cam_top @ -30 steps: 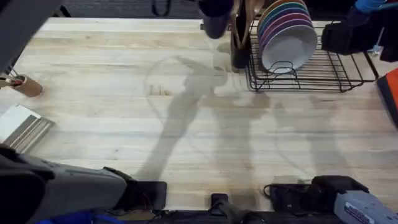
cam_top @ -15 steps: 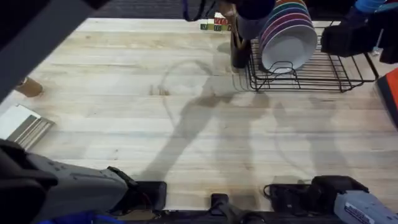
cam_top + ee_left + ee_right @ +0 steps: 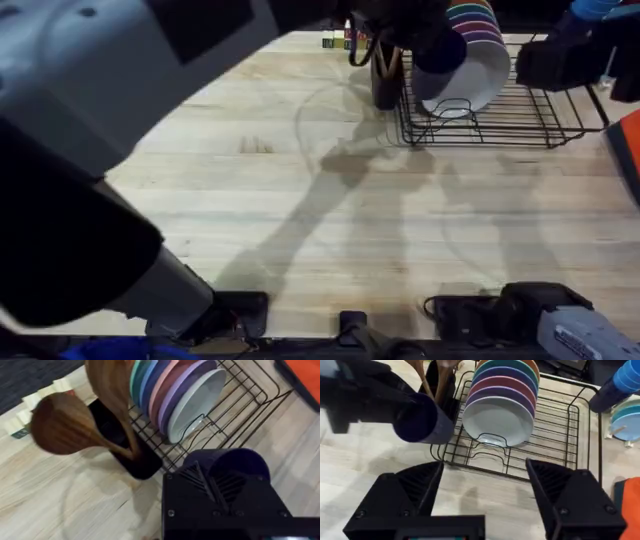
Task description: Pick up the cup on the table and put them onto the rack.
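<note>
Cup-carrying is the step in hand, judging from how things are lying: the table (image 3: 330, 220) is stretching wide and bare in the overhead view, and the rack (image 3: 520, 120), taken here as the landmark, is sitting at its far right end. The left arm is reaching across to the rack's near-left corner and is looming large and dark under the overhead camera.

Inside the rack, a row of upright plates (image 3: 501, 407) is standing toward its left side, the white one at the front, and the wire floor to the right of them is lying open. Against the rack's left outer wall a dark utensil holder (image 3: 127, 442) is standing with wooden spoons (image 3: 65, 430) leaning out of it.

Smaller than all of these, the cup (image 3: 420, 420) is hanging in the air just outside the rack's left front corner, tilted nearly onto its side with its mouth facing away from the plates. The left gripper (image 3: 220, 482) is clamping its fingers on the cup's wall, as the left wrist view shows with the navy rim sitting between the black fingers. The right gripper (image 3: 485, 492) is hovering in front of the rack's near edge with its fingers spread wide and nothing between them.

The next move probably calls for carrying the cup over the rack's wire rim, clear of the spoons and the front plate, and lowering it onto the free wire before letting go.
</note>
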{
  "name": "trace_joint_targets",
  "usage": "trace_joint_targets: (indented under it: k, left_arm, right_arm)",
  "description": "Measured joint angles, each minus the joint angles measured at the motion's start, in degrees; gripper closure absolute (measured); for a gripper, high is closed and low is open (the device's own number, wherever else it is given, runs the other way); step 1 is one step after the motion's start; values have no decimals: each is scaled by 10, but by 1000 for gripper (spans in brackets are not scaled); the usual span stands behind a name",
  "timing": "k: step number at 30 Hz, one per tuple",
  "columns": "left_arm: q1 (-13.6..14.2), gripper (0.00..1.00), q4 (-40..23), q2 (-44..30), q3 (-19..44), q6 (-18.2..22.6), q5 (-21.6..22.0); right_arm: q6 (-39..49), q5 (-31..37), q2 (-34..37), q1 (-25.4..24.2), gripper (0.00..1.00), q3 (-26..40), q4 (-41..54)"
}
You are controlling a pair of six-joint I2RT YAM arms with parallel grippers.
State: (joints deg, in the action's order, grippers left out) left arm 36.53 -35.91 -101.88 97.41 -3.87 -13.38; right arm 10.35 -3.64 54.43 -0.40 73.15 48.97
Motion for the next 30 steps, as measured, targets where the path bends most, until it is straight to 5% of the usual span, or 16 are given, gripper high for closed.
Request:
trace_joint_targets:
  k: [30]
  left_arm:
    - [3,961,31,-111,0,-52,-10]
  right_arm:
    - [0,0,0,0,6,0,0]
